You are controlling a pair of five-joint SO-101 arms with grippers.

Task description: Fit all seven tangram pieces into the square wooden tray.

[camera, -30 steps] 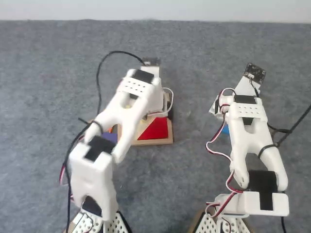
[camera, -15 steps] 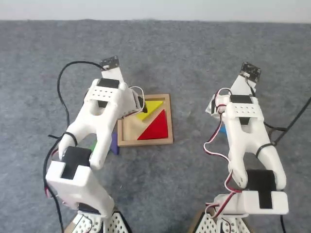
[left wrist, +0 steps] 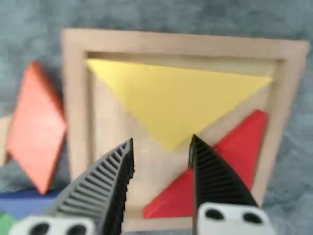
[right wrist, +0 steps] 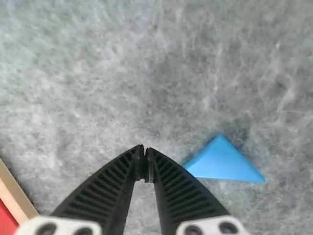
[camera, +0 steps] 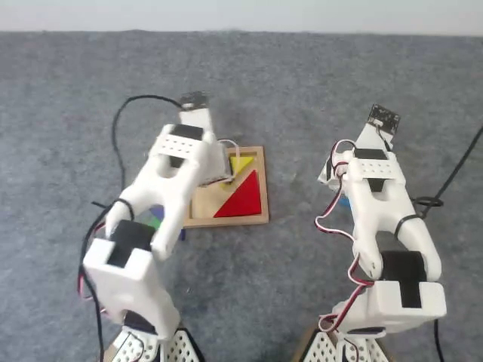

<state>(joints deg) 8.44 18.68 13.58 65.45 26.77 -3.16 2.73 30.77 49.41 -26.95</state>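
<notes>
1. Tray point(camera: 226, 220) sits on the grey table point(camera: 75, 90), yellow triangle point(left wrist: 171, 98) and red triangle point(left wrist: 220, 166) inside.
2. Left tool point(left wrist: 161, 142) hovers above it, jaws parted, empty.
3. Right tool point(right wrist: 145, 149), pinched closed and empty, just beside the blue triangle point(right wrist: 222, 164).

Bare tray point(left wrist: 103, 128) floor beside yellow triangle point(left wrist: 176, 98)

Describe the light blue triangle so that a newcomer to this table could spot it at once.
Look to the right arm, away from the square wooden tray. Just beside its shut pincer, a triangle lies flat on the grey mat. It is the lone light blue piece, with no other piece near it.
</notes>
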